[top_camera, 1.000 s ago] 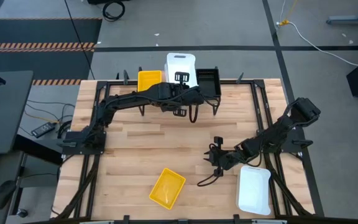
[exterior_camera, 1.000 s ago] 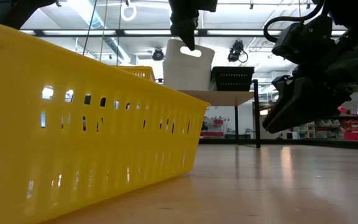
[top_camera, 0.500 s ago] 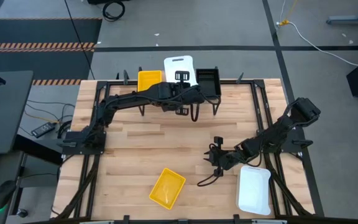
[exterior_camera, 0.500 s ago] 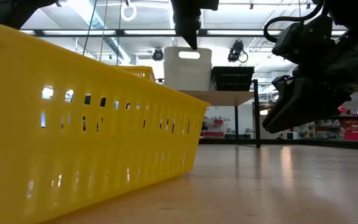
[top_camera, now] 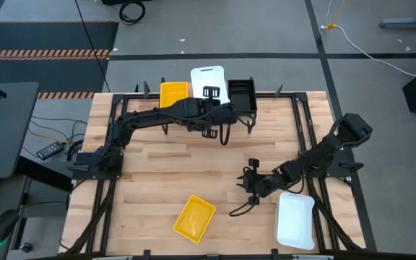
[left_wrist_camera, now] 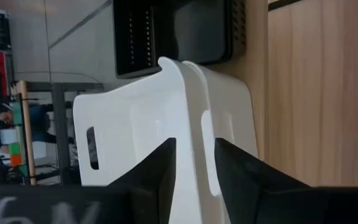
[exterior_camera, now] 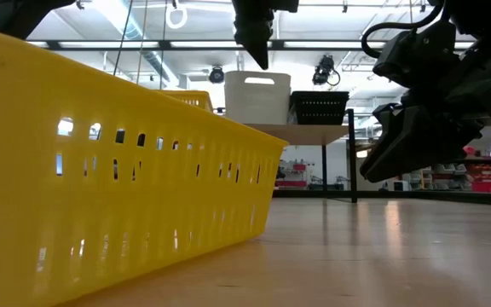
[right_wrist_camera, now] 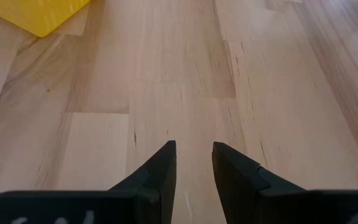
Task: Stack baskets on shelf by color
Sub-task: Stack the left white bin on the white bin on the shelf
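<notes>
On the shelf (exterior_camera: 314, 130) at the table's far edge three baskets stand side by side on their bottoms: a yellow basket (top_camera: 173, 94), a white basket (top_camera: 208, 79) and a black basket (top_camera: 242, 94). My left gripper (top_camera: 211, 92) hangs open just above the white basket's near wall (left_wrist_camera: 194, 118), its fingers clear of it in the low view. My right gripper (top_camera: 250, 184) stands open low over the bare tabletop. A second yellow basket (top_camera: 195, 217) and a second white basket (top_camera: 295, 220) lie on the table near its front edge.
The shelf's thin black legs (exterior_camera: 352, 166) stand on the tabletop at the far side. Bare wood lies between the shelf and the two baskets near the front. The right arm (top_camera: 323, 155) slants in from the table's right edge.
My left gripper has opened and let go of the white basket. The basket, held tilted a second ago, has tipped level and settled onto the shelf between the yellow and black baskets. The gripper has stayed just above it.
</notes>
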You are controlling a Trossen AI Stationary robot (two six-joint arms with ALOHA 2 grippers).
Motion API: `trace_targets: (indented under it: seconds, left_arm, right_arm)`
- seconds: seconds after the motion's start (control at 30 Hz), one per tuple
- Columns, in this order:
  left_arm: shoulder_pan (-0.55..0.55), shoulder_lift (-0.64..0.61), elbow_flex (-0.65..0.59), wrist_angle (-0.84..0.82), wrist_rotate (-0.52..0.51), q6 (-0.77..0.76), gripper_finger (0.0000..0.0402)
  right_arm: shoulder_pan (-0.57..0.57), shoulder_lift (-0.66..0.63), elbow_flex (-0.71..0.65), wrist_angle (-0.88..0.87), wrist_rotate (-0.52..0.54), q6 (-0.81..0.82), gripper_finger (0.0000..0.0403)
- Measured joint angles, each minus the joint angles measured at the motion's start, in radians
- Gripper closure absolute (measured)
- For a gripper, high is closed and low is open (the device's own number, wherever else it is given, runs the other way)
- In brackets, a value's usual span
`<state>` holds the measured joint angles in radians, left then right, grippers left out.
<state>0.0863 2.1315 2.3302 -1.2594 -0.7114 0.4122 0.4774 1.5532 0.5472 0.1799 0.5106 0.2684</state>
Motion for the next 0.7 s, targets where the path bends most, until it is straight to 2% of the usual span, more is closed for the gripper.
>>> trace_targets:
  seconds: [0.27, 0.47, 0.7]
  left_arm:
    - [0.031, 0.004, 0.001, -0.028, 0.004, -0.018, 0.0283]
    - [0.069, 0.007, 0.001, -0.065, 0.104, -0.078, 0.0284]
    - [0.075, 0.008, 0.001, -0.119, 0.102, -0.111, 0.0284]
  right_arm:
    - [0.000, 0.000, 0.000, 0.003, 0.000, 0.000, 0.0294]
    - [0.000, 0.000, 0.000, 0.002, 0.000, -0.002, 0.0294]
    - [0.000, 0.000, 0.000, -0.001, 0.000, -0.002, 0.0294]
